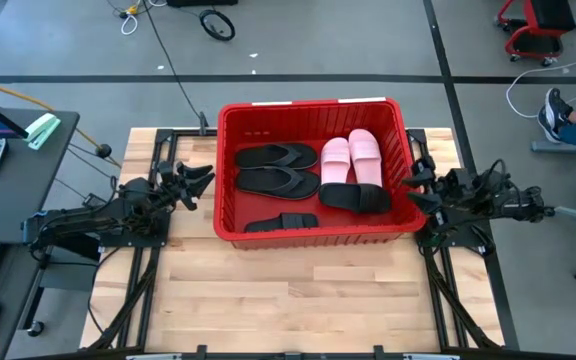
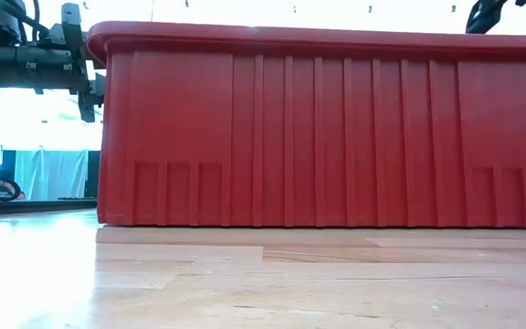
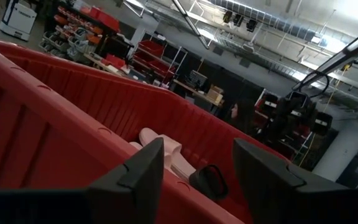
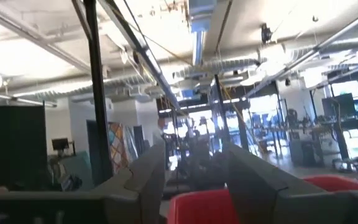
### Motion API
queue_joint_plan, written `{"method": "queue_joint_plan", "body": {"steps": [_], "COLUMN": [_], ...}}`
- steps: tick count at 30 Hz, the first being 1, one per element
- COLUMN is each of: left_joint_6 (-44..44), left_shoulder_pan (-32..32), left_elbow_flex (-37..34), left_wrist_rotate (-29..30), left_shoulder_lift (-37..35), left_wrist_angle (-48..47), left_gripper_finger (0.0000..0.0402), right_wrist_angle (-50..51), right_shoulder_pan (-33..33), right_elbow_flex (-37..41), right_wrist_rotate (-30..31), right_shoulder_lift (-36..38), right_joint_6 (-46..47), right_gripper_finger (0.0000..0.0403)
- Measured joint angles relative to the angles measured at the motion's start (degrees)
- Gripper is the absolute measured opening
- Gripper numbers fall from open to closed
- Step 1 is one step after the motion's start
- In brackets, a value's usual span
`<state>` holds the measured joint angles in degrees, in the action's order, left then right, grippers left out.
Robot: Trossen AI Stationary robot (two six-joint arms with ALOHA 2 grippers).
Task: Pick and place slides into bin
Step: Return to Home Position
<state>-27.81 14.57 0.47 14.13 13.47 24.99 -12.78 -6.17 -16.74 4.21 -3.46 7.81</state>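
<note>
In the far half of the wooden table (image 1: 298,300), squarely between the two arms, stands the red bin (image 1: 318,236), and all six sandals lie inside it. Two black flip-flops (image 1: 276,168) rest side by side on the floor of its left half, lengthwise across the bin. To their right the two pink slides (image 1: 351,158) lie together, pointing toward the far wall. A black slide (image 1: 356,197) lies crosswise just in front of the pink pair, touching their near ends. A second black slide (image 1: 281,223) is tucked against the near wall, apparently tilted up on it. The left gripper (image 1: 200,186) hangs just outside the bin's left wall. Its two fingers (image 3: 143,171) are spread with nothing between them, and past them the left wrist view shows the ribbed wall (image 3: 55,124), the pink pair and the black slide beyond the rim. The right gripper (image 1: 412,190) sits just beside the right wall. Its claw is likewise parted and holds nothing, and its wrist view looks over a corner of the red rim (image 4: 197,208) into the room. From table height the bin's near wall (image 2: 336,137) fills most of the picture, its base flat on the boards. Bare wood runs from that wall to the table's near edge. Narrower strips of wood show on either side, under the arms.
</note>
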Motion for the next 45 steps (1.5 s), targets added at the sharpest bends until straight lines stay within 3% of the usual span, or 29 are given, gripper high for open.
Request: {"method": "queue_joint_plan", "body": {"steps": [31,45], "left_joint_6": [0.02,0.01], "left_shoulder_pan": [-0.01,-0.02], "left_elbow_flex": [-0.02,-0.02], "left_wrist_rotate": [0.00,0.00], "left_shoulder_lift": [0.00,0.00], "left_wrist_angle": [0.00,0.00], "left_gripper_finger": [0.0199,0.0195], "right_wrist_angle": [-0.07,-0.07], "right_shoulder_pan": [0.00,-0.01], "right_elbow_flex": [-20.20,-25.58], "right_wrist_rotate": [0.00,-0.01], "right_shoulder_lift": [-0.02,-0.02], "right_joint_6": [-0.06,-0.07], "right_gripper_finger": [0.0165,0.0165]}}
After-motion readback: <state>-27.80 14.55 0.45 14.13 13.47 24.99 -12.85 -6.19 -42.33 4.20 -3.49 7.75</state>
